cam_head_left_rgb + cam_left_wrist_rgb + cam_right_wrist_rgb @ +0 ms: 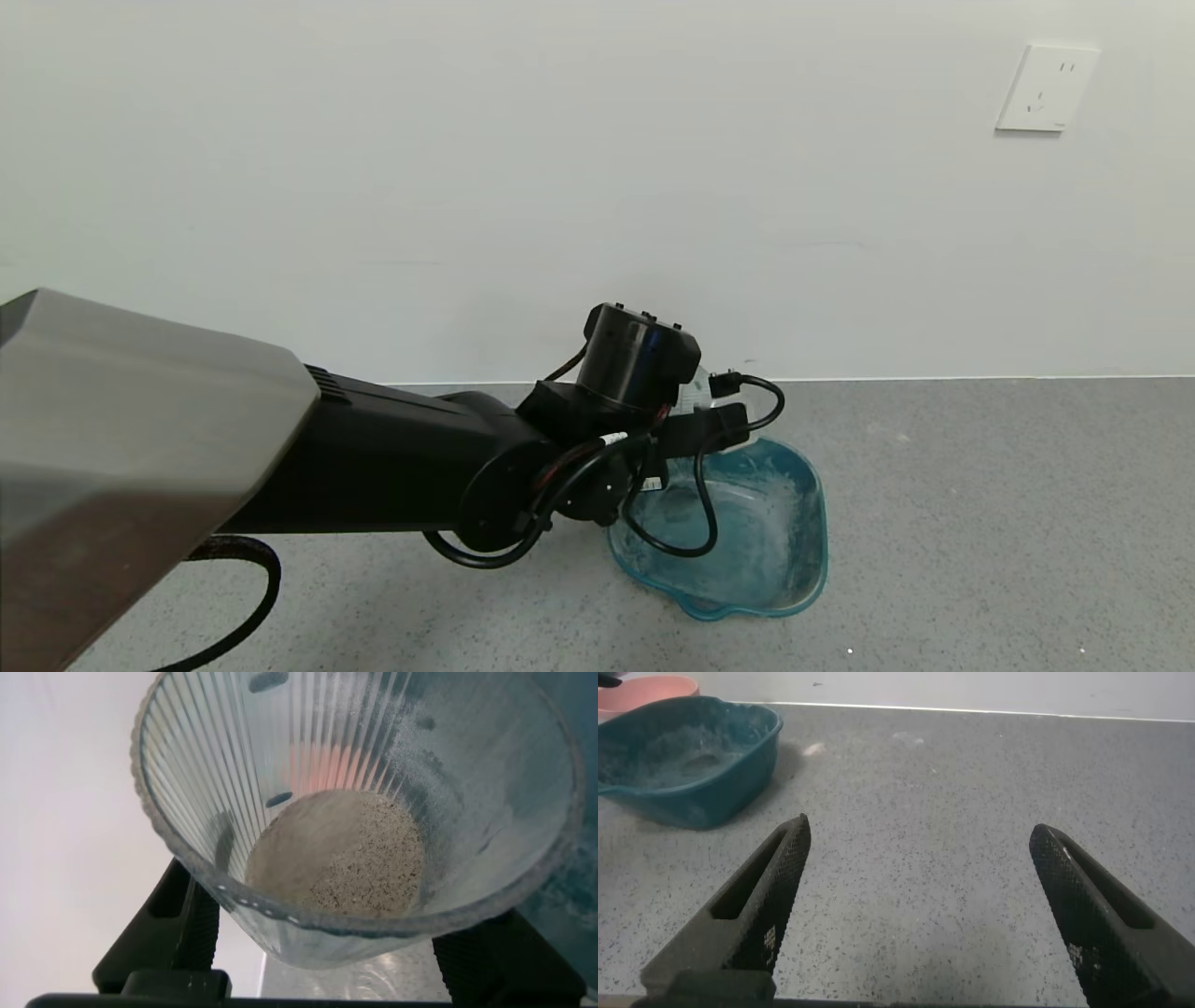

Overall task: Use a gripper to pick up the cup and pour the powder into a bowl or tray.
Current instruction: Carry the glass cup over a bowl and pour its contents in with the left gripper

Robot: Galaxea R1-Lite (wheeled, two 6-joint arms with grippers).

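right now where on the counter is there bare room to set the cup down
Bare grey counter runs from the teal tray toward the wall socket side, and also under the open right gripper. It is crowded at the tray's far-left corner: the left gripper holds the cup of powder there, and a pink bowl sits behind.

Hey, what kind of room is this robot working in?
Probably a bare lab or test room: plain white wall with a socket, speckled grey counter, and a teal tray set on it.
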